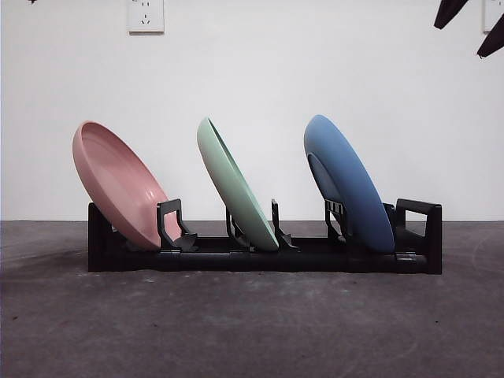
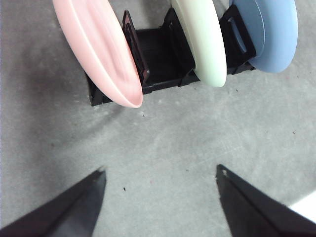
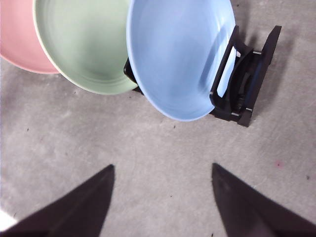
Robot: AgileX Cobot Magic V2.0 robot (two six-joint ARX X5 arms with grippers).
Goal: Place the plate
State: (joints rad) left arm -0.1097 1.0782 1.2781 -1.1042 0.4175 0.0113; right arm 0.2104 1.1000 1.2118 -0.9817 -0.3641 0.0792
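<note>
A black dish rack (image 1: 260, 256) stands on the grey table and holds three plates on edge, all leaning left. The pink plate (image 1: 118, 185) is in the left slot, the green plate (image 1: 236, 185) in the middle slot, the blue plate (image 1: 346, 181) in the right slot. In the left wrist view the pink plate (image 2: 98, 49), green plate (image 2: 202, 39) and blue plate (image 2: 271, 29) show beyond my left gripper (image 2: 160, 173), which is open and empty above the bare table. My right gripper (image 3: 163, 168) is open and empty, back from the blue plate (image 3: 177, 54). Black tips of one gripper (image 1: 468, 24) show at the front view's top right corner.
A white wall with a power socket (image 1: 146, 14) stands behind the rack. The grey table (image 1: 252, 331) runs in front of the rack. The rack's right end bracket (image 3: 252, 74) stands past the blue plate.
</note>
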